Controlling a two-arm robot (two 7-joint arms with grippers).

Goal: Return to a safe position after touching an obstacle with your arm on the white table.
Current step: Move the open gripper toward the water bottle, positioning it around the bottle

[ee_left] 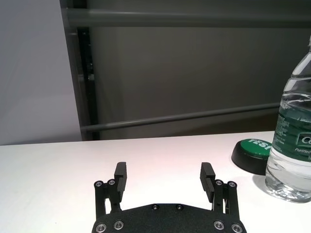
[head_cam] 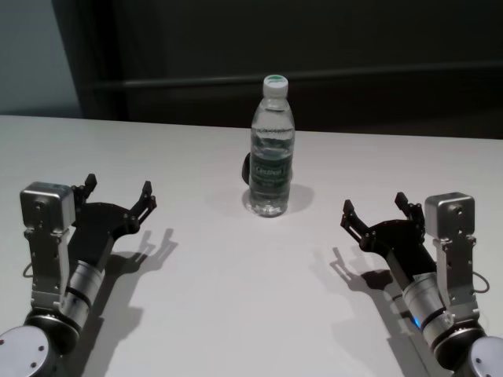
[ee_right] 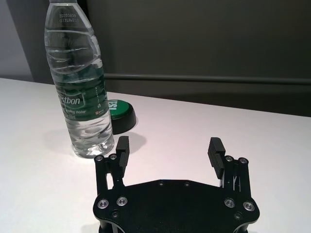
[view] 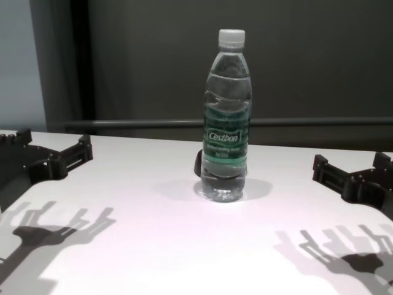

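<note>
— Where's the bottle [head_cam: 272,149]?
— Upright at twelve o'clock on the white bench [head_cam: 236,298], cap up, a green-topped disc [ee_right: 119,114] just behind.
— The tools?
— Left tool [head_cam: 118,192] and right tool [head_cam: 375,210] both released, well apart from it.

Clear water bottle [head_cam: 272,149] with white cap and green label, standing upright mid white table [head_cam: 236,298], nothing touching it
</note>
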